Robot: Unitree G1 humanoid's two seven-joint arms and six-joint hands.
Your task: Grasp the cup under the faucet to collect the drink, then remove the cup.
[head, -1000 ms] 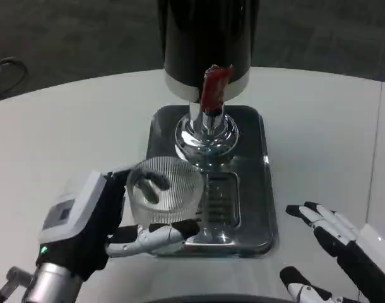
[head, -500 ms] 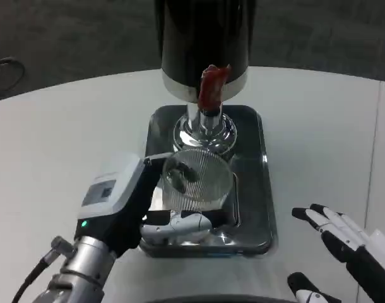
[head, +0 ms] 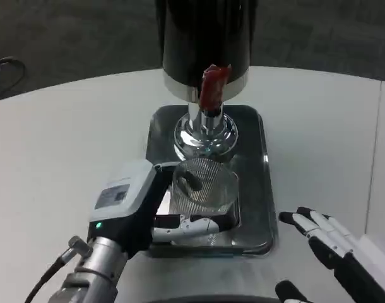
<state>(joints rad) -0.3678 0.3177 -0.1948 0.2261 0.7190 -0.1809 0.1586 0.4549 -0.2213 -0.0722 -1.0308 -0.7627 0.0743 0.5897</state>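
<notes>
Cup at the tap

The left hand [head: 148,205] grips the clear ribbed glass cup [head: 202,186] upright over the steel drip tray [head: 263,189], just before the chrome faucet [head: 205,134]; the right hand [head: 334,243] waits spread, farther off.

Over the last second I have carried the ribbed clear cup [head: 202,184] in my left hand [head: 156,211] from the front left edge of the metal drip tray [head: 254,165] rightward and inward. It now sits over the tray's grille, just in front of the chrome faucet [head: 206,131], with the red tap lever [head: 213,86] above. My right hand [head: 328,243], fingers spread, has shifted slightly, staying level.
</notes>
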